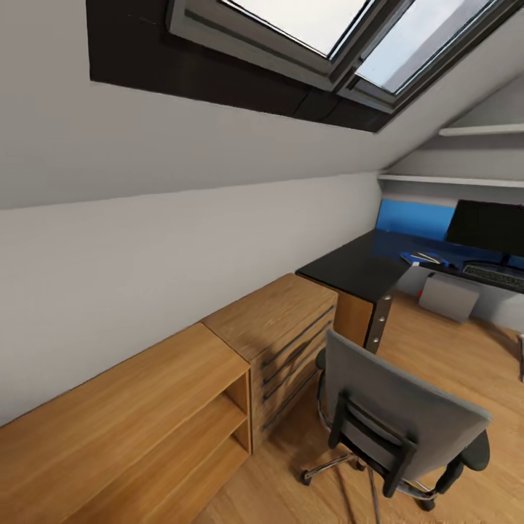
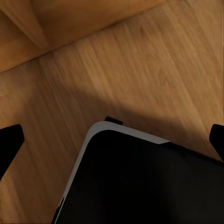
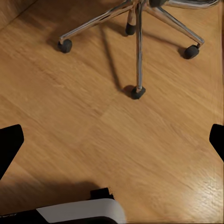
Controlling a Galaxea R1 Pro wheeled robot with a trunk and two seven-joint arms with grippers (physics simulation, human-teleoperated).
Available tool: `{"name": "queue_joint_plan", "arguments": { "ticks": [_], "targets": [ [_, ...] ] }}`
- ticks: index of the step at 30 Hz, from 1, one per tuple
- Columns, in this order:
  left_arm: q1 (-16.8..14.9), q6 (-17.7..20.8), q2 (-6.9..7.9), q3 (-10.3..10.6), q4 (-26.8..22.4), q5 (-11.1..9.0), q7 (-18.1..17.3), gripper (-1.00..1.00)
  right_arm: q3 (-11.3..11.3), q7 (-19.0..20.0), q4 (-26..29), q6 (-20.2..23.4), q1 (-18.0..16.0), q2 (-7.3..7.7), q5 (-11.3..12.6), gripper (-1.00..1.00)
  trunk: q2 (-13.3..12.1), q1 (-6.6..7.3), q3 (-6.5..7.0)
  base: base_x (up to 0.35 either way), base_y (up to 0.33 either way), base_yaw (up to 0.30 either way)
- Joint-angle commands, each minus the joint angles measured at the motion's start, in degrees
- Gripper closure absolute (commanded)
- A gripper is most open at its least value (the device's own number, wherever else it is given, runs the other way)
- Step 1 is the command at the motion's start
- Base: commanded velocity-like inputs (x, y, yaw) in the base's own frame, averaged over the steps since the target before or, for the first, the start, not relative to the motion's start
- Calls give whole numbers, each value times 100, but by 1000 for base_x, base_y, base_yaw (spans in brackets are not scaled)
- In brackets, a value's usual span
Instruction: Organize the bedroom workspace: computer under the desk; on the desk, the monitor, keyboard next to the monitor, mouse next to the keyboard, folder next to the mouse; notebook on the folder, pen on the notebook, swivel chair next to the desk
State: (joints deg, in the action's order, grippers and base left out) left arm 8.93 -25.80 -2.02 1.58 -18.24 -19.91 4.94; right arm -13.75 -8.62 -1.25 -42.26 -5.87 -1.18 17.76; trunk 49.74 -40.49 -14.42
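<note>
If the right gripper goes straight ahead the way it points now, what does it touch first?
Most likely the wooden floor. The right gripper is open and points down at bare boards; the swivel chair, with its chrome base and casters, lies off that line. Depth is hard to judge.

An attic home office: sloped wall with skylight [image 1: 320, 36], black desk [image 1: 364, 266], monitor [image 1: 486, 227], swivel chair [image 1: 397, 415], oak shelving [image 1: 145, 415].
</note>
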Motion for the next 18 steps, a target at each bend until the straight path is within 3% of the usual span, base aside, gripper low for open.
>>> {"name": "queue_joint_plan", "arguments": {
  "ticks": [1,18],
  "targets": [
    [4,-4,0,18,-13,8,42,-100,-49,-34,-12,-19,-6,-3,17,-100,5,-1,-6,0,112,-285],
    [4,-4,4,18,-5,4,42,-100,-49,-34,-11,-19,-8,3,17,-100,5,-1,-6,0,16,-285]
  ]
}}
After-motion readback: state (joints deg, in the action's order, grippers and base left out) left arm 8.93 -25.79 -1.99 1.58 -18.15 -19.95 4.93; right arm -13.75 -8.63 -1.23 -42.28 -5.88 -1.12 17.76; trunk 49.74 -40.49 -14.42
